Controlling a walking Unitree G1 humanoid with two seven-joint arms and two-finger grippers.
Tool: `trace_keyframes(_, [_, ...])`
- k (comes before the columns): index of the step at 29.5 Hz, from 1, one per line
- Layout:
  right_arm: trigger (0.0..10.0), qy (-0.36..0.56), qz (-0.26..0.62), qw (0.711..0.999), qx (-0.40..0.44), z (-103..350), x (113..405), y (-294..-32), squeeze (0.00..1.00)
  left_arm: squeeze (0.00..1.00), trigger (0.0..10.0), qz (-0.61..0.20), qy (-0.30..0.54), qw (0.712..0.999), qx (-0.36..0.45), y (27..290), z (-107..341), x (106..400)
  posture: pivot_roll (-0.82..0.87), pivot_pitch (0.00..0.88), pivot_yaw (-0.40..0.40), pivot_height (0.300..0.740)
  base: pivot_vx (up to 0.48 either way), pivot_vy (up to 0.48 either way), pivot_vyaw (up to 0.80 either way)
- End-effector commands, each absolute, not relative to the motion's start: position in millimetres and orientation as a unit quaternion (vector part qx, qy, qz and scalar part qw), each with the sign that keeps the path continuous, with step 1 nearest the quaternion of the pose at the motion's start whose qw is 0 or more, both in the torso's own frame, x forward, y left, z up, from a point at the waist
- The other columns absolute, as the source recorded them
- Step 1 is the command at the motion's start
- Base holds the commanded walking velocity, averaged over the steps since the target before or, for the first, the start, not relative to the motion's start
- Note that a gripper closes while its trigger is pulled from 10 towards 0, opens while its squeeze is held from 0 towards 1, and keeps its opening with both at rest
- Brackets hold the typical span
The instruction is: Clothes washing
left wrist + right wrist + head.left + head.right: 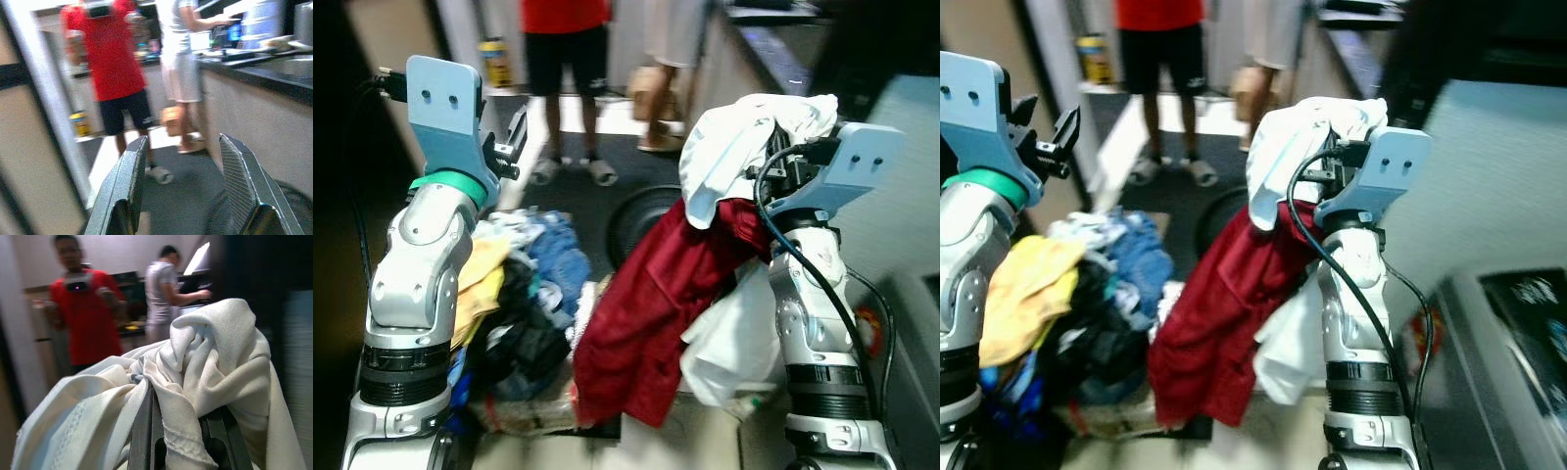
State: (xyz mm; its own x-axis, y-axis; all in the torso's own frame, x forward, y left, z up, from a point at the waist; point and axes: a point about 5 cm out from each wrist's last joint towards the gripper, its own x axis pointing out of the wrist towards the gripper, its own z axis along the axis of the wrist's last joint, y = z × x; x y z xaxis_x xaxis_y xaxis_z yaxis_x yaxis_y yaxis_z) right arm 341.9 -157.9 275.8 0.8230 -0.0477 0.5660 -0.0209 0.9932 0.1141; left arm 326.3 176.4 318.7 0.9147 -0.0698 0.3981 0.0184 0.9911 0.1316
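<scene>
**Right gripper holds up white cloth and red garment**

Right gripper (188, 431) is raised high, and its two black fingers (146, 431) are pinching a bunched white cloth (744, 137), which drapes over the fingers. A dark red garment (656, 313) hangs down from the same gripper, under the white cloth. To the left, a pile of clothes (524, 304) lies low, with yellow, blue and dark pieces mixed together. Behind it stand two people: a person in a red shirt (110, 54) and a person in white (178, 49) near a counter (264, 73). The left gripper (183, 191) is lifted too, with fingers spread apart and nothing between them.
</scene>
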Motion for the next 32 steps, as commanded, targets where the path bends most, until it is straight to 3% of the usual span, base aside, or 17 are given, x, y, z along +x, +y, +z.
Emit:
trace_keyframes(1, [10.0,-0.318,-0.004,0.946,0.064,284.8,341.0,-156.0,0.0,0.0,10.0,-0.022,-0.211,0.975,0.07,176.9,321.4,325.8,0.13,0.006,0.045,0.74,0.0,0.0,-0.8])
trace_keyframes(7, [10.0,-0.322,-0.007,0.944,0.074,287.3,341.9,-158.9,0.0,0.0,10.0,-0.013,-0.209,0.975,0.077,181.7,323.3,328.8,0.13,0.004,0.051,0.74,0.0,0.0,-0.8])
trace_keyframes(14, [10.0,-0.329,-0.003,0.928,0.176,297.1,344.3,-167.1,0.0,0.0,10.0,-0.01,-0.22,0.972,0.082,185.4,331.6,330.1,0.15,0.001,0.057,0.74,0.0,0.0,-0.8])
trace_keyframes(19, [10.0,-0.334,-0.001,0.926,0.179,298.9,343.6,-167.7,0.0,0.0,10.0,-0.01,-0.222,0.971,0.083,185.6,332.7,329.7,0.15,0.0,0.057,0.74,0.0,0.0,-0.8])
trace_keyframes(24, [10.0,-0.341,0.018,0.909,0.237,302.3,342.3,-166.4,0.0,0.0,10.0,-0.012,-0.223,0.971,0.085,185.8,334.2,330.4,0.16,0.004,0.067,0.74,0.0,0.0,-0.8])
trace_keyframes(32, [10.0,-0.338,0.025,0.908,0.248,301.0,343.1,-163.6,0.0,0.0,10.0,-0.02,-0.221,0.971,0.085,182.4,334.0,331.2,0.16,0.007,0.074,0.74,0.0,0.0,-0.8])
